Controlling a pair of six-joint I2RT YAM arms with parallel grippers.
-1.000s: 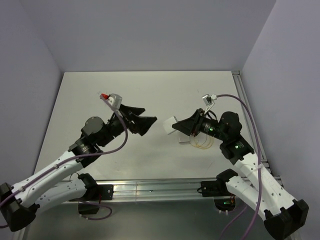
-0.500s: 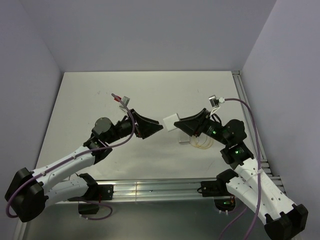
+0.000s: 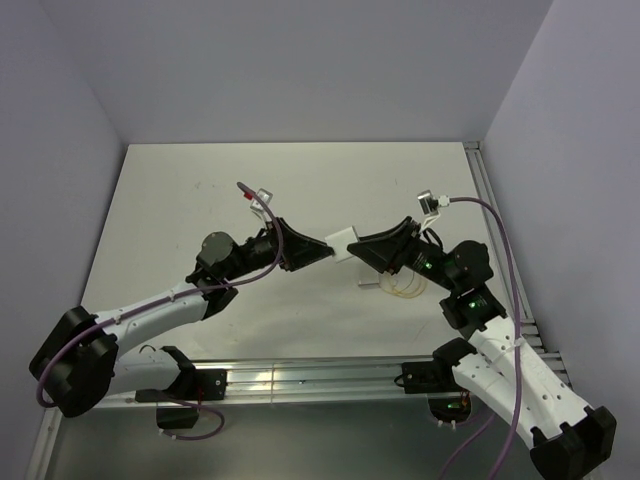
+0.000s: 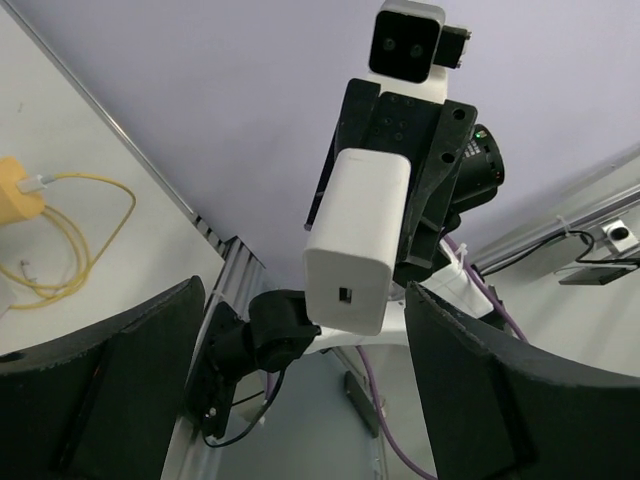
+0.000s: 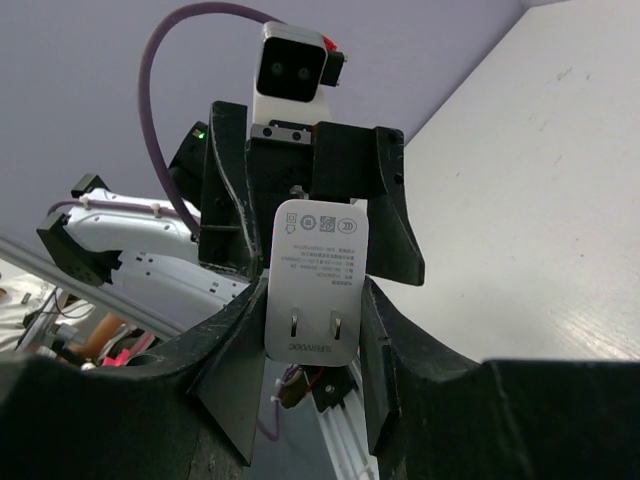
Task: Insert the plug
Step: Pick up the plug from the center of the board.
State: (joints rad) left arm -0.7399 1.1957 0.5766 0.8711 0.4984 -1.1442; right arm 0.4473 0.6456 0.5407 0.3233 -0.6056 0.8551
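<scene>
Shows two robot arms meeting nose to nose above the middle of a pale desk (image 3: 180, 190), with lilac walls behind the far and side edges.

Grips, in the right jaws, a white charger block (image 3: 341, 243), lifted clear of the desk and clamped across its narrow sides. Turns the labelled face with two flat prongs (image 5: 313, 326) toward the right wrist camera, and the opposite end with a small rectangular port (image 4: 343, 295) toward the left arm.

Spreads the left jaws wide and grips nothing with them. Places one dark finger (image 4: 100, 380) at either side of the charger block in the left wrist view, the block closer to the right finger. Brings the finger tips right up to the block in the top view; cannot tell from there whether they touch it.

Includes a loose coil of yellow cable (image 3: 403, 286) lying flat on the desk beneath the right arm, nearer the right edge than the left. Ends in a yellow plug (image 4: 14, 188), resting on the desk and held by neither arm.

Also includes a metal rail (image 3: 320, 378) along the near edge and purple cables looping over both arms
</scene>
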